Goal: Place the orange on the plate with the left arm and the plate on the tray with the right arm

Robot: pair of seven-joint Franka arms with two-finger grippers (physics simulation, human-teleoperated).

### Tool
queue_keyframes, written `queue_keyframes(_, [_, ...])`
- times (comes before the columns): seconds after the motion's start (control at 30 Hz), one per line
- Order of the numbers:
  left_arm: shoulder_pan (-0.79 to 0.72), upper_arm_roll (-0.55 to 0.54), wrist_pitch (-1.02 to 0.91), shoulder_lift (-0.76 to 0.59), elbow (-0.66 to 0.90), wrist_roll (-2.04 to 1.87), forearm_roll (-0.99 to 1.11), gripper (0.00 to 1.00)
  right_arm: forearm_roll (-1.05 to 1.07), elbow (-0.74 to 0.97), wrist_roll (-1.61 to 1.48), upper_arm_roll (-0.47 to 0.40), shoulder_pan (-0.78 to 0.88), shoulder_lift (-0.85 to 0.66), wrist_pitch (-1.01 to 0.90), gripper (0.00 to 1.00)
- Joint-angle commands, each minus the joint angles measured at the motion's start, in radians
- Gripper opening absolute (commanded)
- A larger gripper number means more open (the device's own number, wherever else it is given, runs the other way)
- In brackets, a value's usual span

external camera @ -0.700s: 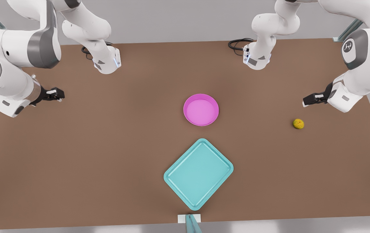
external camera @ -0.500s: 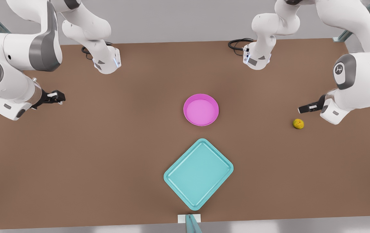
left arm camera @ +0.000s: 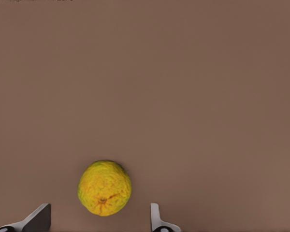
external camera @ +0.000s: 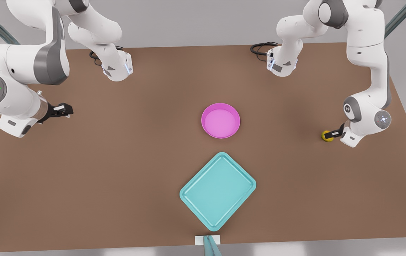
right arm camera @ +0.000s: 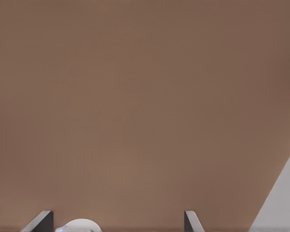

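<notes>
Brown tabletop [external camera: 117, 170]: round pink shallow plate [external camera: 220, 120] at centre, teal rectangular tray [external camera: 218, 190] just nearer the camera, both bare, nothing between plate and fruit. Left gripper [left arm camera: 99, 220], fingers spread wide, holding nothing, hangs over the small yellow-orange mottled orange [left arm camera: 105, 187], which lies between its fingertips, well toward the front view's right of the plate. Right gripper [external camera: 64, 109], also open and empty, waits far on the plate's opposite side.
</notes>
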Motion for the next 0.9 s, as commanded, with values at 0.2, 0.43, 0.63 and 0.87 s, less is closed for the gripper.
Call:
queue_keyframes(0.2, [0.000, 0.000, 0.038, 0.054, -0.005, 0.419, 0.006, 1.00, -0.001, 0.001, -0.020, -0.001, -0.003, 0.008, -0.008, 1.00])
queue_keyframes(0.43, [0.000, 0.000, 0.062, 0.100, 0.003, 0.417, 0.003, 1.00, -0.001, 0.001, -0.020, -0.001, -0.004, 0.016, -0.010, 1.00])
queue_keyframes(0.63, [0.014, 0.000, 0.084, 0.128, 0.009, 0.409, 0.000, 1.00, 0.000, 0.001, -0.018, -0.001, -0.010, 0.016, -0.010, 1.00])
queue_keyframes(0.87, [0.008, 0.000, 0.087, 0.148, 0.010, 0.408, -0.002, 1.00, -0.001, 0.001, -0.020, -0.001, -0.010, 0.020, -0.010, 1.00])
